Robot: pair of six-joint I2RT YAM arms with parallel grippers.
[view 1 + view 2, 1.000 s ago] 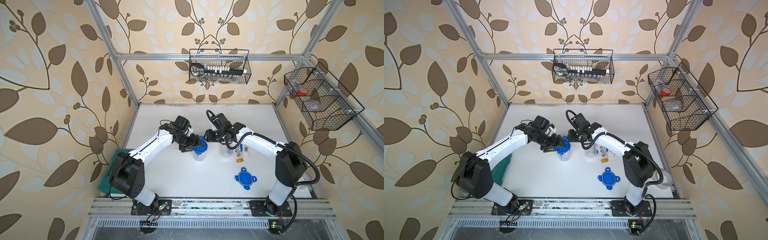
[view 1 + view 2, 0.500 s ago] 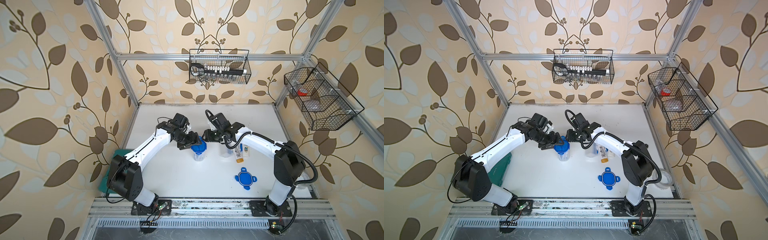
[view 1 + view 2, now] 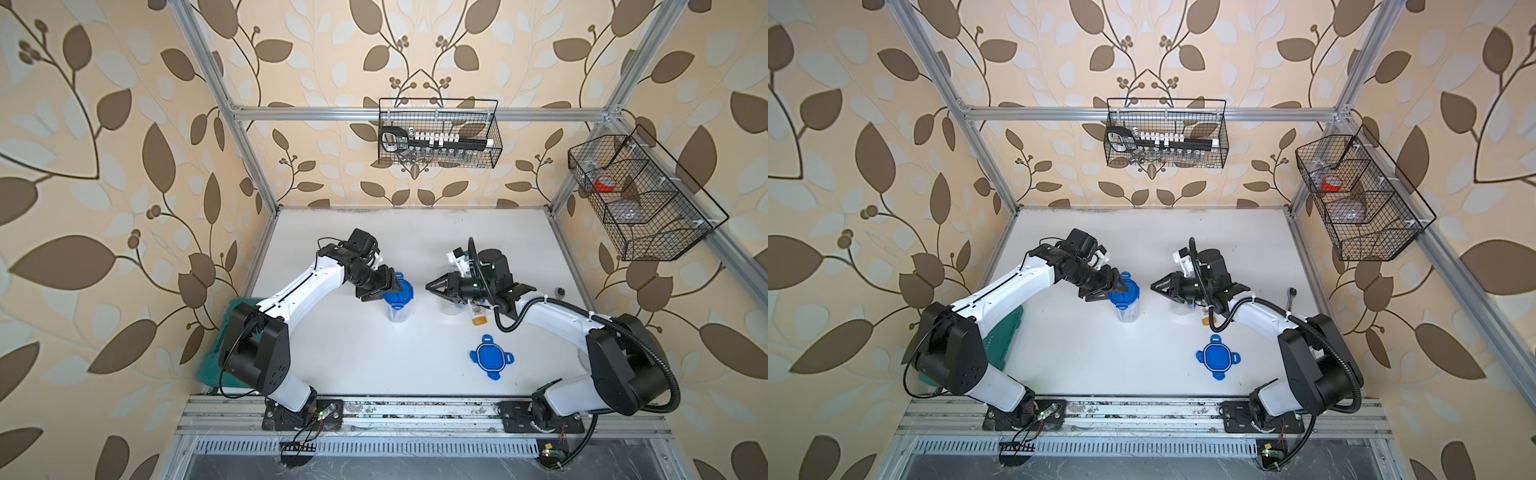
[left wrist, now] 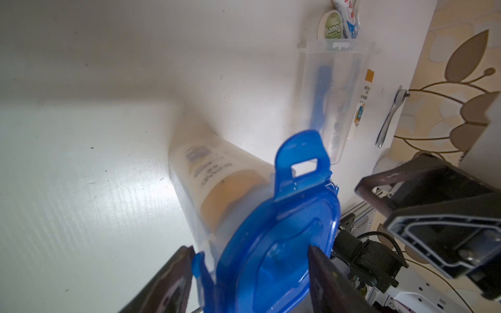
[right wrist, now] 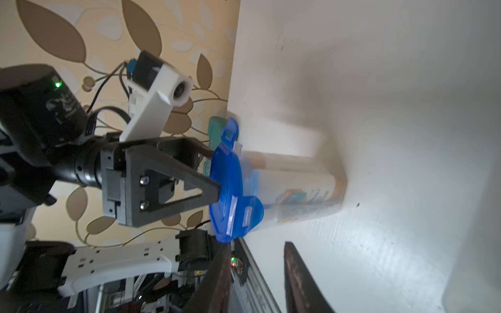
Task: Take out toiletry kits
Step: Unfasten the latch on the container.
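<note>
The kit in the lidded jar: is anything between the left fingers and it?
Yes. The blue lid sits on the clear jar, covering the orange-capped bottle inside. The left gripper straddles that lid, one tab up; it has to come off first.

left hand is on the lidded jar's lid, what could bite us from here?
1. The left hand straddles the blue lid with only the jar's base on the table; if any tab is latched, a pull may lift or tip the jar.
2. The right hand is close by; the arms could clash.
3. The open jar sits beside the right arm and could get knocked over.
</note>
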